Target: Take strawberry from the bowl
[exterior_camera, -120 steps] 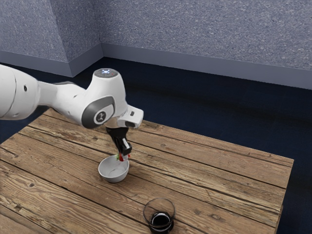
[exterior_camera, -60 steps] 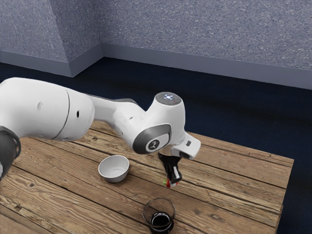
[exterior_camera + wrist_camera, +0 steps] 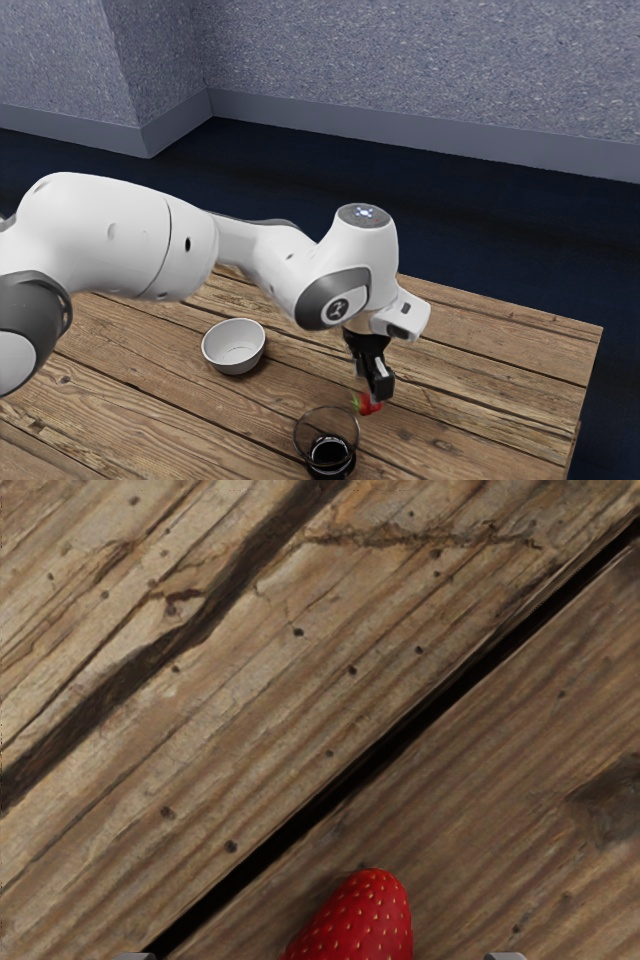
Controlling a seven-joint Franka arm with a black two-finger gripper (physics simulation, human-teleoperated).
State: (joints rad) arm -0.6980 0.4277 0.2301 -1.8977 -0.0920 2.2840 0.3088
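Obs.: our black two-finger gripper [image 3: 379, 392] is released, its tips spread wide on either side of the red, seed-dotted strawberry with a green top [image 3: 368, 404] and, as far as we can see, touching neither flank. The berry lies outside the smooth, round white bowl [image 3: 234, 364], well apart from it, just under the tips; whether it bears fully on the brown plank-wood table [image 3: 490, 345] we cannot tell. We judge the removal from the bowl essentially achieved, with only a clean withdrawal wanted. Risks, in order of concern: (1) if we swing sideways before rising, a finger could catch the berry and set it rolling, since its tapered body offers little flat to rest on. (2) The clear, round glass with dark liquid in it [image 3: 326, 434] stands near the berry; a nudge that way could send the fruit against its wall, and a low sweep of the hand could tip it and spill the contents (a poor end to an easy trial). (3) Closing too soon might pinch the fruit and carry it up again, or bruise it. Proposed: keep the tips apart, lift straight up, then retreat away from the glass.
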